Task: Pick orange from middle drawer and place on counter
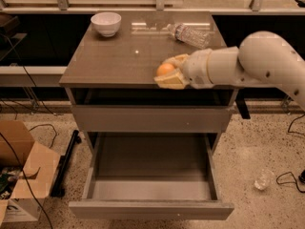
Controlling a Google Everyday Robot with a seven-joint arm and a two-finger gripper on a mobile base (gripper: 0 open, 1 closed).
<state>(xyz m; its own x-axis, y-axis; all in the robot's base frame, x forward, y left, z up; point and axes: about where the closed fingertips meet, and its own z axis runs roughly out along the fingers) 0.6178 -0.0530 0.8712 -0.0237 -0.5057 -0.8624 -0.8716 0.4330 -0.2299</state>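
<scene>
My gripper [166,73] hangs over the front edge of the counter [114,56], right of its middle, and my arm [267,66] reaches in from the right. The orange [165,69] sits clasped in it, above the counter top. Behind it a bottle [190,34] lies on its side at the back right, and a bowl [106,23] stands at the back left. Below the counter, under a closed drawer front [152,119], the middle drawer [147,156] is pulled out forward. A cardboard box [19,175] sits on the floor [267,137] to the left.
</scene>
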